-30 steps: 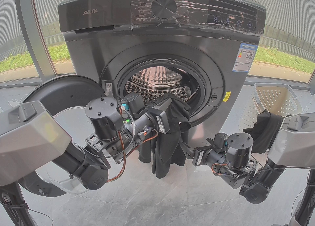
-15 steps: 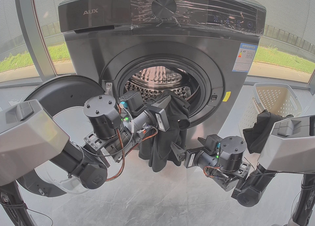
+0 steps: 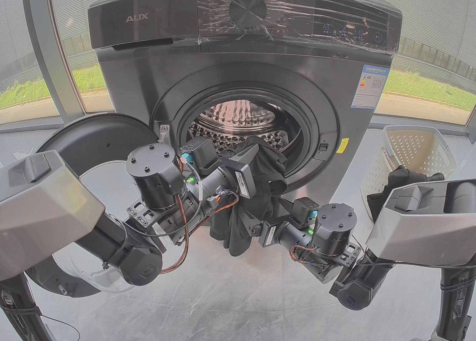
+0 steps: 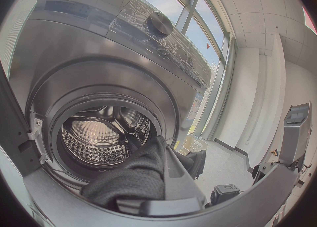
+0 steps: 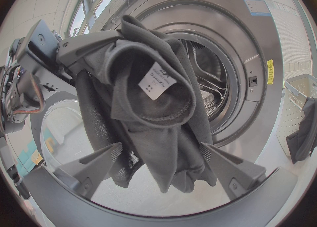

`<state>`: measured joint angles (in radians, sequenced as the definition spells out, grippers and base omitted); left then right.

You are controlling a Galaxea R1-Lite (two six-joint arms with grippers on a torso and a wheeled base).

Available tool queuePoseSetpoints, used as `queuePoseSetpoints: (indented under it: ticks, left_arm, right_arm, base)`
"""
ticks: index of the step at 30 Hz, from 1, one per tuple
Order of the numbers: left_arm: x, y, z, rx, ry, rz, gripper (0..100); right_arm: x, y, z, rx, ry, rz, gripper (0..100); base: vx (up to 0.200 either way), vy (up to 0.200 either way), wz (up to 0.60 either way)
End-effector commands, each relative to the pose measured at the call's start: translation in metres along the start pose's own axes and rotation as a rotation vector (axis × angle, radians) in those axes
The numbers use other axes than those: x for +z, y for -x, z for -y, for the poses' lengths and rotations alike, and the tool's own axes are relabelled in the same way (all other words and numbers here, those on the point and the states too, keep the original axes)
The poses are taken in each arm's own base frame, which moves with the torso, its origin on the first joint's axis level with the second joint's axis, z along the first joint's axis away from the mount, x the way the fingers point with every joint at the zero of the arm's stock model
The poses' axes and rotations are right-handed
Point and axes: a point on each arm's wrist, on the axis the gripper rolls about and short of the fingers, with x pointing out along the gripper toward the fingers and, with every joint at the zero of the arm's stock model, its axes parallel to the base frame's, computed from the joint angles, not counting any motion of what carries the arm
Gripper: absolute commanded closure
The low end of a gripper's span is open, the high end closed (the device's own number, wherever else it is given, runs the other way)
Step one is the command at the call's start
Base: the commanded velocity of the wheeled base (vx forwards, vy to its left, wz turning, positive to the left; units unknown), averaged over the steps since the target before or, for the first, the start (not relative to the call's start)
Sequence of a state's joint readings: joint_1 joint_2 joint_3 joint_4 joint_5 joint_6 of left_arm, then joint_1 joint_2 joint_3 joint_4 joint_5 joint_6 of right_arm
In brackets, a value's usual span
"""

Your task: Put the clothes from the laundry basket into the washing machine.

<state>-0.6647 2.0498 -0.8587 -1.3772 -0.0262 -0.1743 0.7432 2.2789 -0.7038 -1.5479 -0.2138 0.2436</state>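
Black garment is hanging vertically from left gripper, clamped on it, at washing machine opening's lower edge; right gripper, jaws apart, is straddling its tail.

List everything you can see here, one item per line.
washing machine: one, dark grey, straight ahead
door: one, dark, swung open to the left
held garment: one, black, hanging at the drum's mouth
laundry basket: one, white, on floor right of machine
draped garment: one, black, over the basket's rim
left claw: one, grey, shut on the held garment
right claw: one, grey, open, fingers either side of held garment's lower part
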Motion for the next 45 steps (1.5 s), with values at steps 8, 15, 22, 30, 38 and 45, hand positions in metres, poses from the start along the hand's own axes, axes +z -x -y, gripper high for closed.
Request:
queuePoseSetpoints:
  ticks: [8,15,22,30,38,45]
  left_arm:
    - [0.001,0.001,0.000,-0.004,0.002,0.016,100]
    - [0.001,0.006,-0.019,0.044,-0.006,0.029,100]
    - [0.002,0.011,-0.019,0.047,0.015,0.039,100]
    - [0.002,0.017,-0.018,0.039,0.014,0.071,100]
    - [0.018,0.030,-0.011,0.012,0.014,0.104,100]
    - [0.026,0.042,-0.012,0.014,0.026,0.106,100]
  right_arm:
    - [-0.003,-0.014,0.001,-0.001,-0.008,0.028,100]
    - [0.012,0.011,0.000,-0.005,-0.009,0.013,100]
    - [0.052,0.048,0.004,-0.007,-0.010,0.063,100]
    - [0.057,0.071,0.019,-0.047,0.026,0.036,100]
    - [0.064,0.070,0.024,-0.066,0.025,0.061,100]
    - [0.075,0.074,0.037,-0.112,0.040,0.092,100]
  base:
    - [0.000,0.000,0.00]
    - [0.000,0.000,0.00]
    - [0.000,0.000,0.00]
    - [0.000,0.000,0.00]
    - [0.000,0.000,0.00]
    - [0.000,0.000,0.00]
